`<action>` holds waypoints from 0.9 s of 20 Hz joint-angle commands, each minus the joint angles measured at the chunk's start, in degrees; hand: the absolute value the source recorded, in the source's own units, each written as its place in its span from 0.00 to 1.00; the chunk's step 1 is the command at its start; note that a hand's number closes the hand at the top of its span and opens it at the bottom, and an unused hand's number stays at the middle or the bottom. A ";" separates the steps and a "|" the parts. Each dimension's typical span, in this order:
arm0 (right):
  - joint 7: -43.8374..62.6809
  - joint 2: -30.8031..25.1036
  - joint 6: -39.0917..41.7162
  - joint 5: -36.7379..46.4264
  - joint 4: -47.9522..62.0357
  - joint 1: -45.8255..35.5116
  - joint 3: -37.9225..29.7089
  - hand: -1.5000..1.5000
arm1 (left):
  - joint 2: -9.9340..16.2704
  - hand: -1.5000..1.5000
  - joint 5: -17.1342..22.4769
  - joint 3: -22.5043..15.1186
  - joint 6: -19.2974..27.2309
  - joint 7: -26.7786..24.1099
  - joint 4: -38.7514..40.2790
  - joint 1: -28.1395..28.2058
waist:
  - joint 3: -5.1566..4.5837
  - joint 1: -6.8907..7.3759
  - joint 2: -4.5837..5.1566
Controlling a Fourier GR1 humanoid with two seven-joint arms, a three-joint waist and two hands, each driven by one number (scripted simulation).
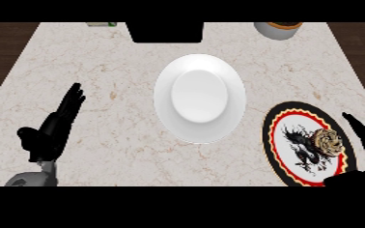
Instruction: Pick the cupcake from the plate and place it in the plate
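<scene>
head view: looks steeply down on a pale marbled counter.
cupcake: the cupcake sits on the patterned plate, a black-rimmed plate with red and yellow rings and a dark figure on white, at the right of the counter; it rests on the plate's right half, close to the rim.
target: the white plate lies in the middle of the counter, to the left of the patterned plate and just apart from it; nothing lies on it.
right hand: the right hand shows only as dark shapes at the right edge, one above and one below the cupcake, just beside it; whether its fingers are spread or curled i cannot tell, and no contact shows.
left hand: the left hand rests at the lower left, fingers straight and released, holding nothing, well apart from both plates.
key relation: the cupcake lies just to the left of the right hand; that hand is by far the nearer, so the pick looks to be its job.
carry direction: from cupcake to white plate the way runs leftward and slightly up the view.
stage: judged early; cupcake not yet lifted.
</scene>
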 commanded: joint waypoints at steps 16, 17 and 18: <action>-12.37 8.41 4.80 11.68 22.92 -10.56 -3.41 1.00 | -3.44 0.50 -3.93 2.32 -2.31 -2.03 1.12 0.66 | 0.01 0.15 0.00; -14.42 10.56 1.52 13.41 24.22 -9.54 -1.87 1.00 | -3.27 0.50 -2.76 2.60 -1.73 2.25 -3.91 2.20 | 0.03 0.31 -0.04; -16.07 10.28 1.31 13.51 25.69 -9.95 -3.55 1.00 | -1.48 0.50 -2.79 5.07 -3.66 -0.30 4.74 -4.69 | 0.00 -0.07 0.04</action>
